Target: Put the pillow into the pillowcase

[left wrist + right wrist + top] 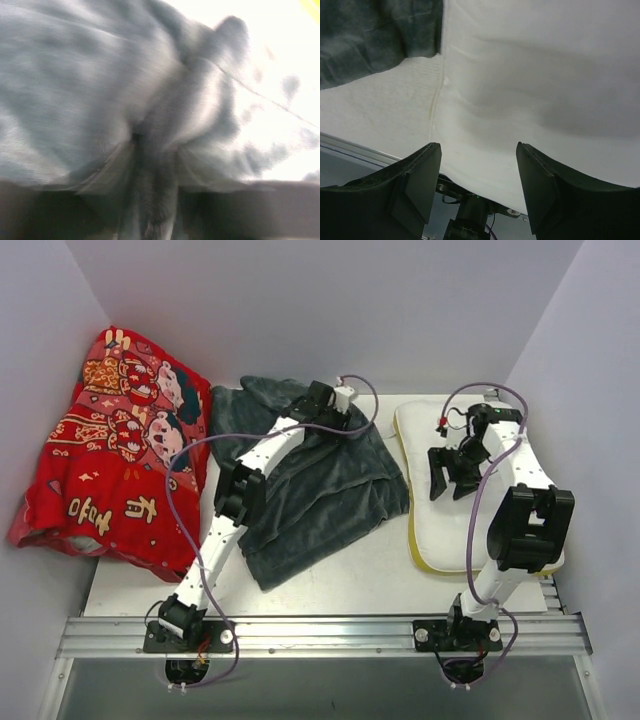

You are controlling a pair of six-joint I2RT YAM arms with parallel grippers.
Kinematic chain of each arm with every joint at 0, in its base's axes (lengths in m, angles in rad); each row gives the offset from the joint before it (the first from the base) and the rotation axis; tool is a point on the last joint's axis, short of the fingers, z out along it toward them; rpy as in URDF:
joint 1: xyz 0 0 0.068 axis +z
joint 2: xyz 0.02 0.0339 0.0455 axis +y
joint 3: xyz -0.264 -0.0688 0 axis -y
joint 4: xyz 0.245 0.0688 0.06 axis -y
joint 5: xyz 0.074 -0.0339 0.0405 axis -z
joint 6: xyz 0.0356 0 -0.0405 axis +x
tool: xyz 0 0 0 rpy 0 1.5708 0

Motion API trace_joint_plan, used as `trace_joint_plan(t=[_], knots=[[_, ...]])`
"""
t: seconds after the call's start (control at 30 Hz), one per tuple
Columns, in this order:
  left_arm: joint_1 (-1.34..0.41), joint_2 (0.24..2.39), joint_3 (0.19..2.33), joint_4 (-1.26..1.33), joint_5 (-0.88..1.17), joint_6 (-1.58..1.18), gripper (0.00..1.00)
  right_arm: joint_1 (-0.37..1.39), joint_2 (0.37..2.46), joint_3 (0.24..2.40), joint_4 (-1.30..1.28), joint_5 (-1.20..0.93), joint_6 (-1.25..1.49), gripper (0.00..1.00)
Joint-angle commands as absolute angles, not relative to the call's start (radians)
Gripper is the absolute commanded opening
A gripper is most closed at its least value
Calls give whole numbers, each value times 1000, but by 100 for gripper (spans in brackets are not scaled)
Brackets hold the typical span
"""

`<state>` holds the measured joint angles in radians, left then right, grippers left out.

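The pillowcase (310, 480) lies spread, dark grey-blue plush face up, in the middle of the table. My left gripper (325, 405) is at its far edge. In the blurred left wrist view, the gripper (154, 165) is opening around a bunched fold of the pillowcase (75, 90). The white pillow (440, 520) lies flat at the right, with a yellow band along its near-left edge. My right gripper (452, 475) hovers open and empty over the pillow. The right wrist view shows the gripper (479, 160) with jaws wide apart above the pillow (545, 75), beside the pillowcase edge (370, 35).
A red cloth with cartoon figures (110, 460) is heaped at the left, against the wall. White walls close in the left, back and right. A metal rail (320, 630) runs along the near table edge, with both arm bases on it.
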<state>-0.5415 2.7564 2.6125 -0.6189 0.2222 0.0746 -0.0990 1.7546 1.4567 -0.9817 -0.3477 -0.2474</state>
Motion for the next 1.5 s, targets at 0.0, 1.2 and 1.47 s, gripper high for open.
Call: trace_joint_plan(t=[0.0, 1.2, 1.47], knots=[[-437, 2648, 2522, -255, 296, -217, 57, -6, 1706, 1485, -1014, -442, -253, 62], [-45, 2160, 1621, -726, 124, 373, 17, 264, 2401, 2116, -904, -144, -28, 24], [-81, 1856, 1341, -785, 232, 339, 31, 296, 2442, 2252, -917, -155, -35, 29]])
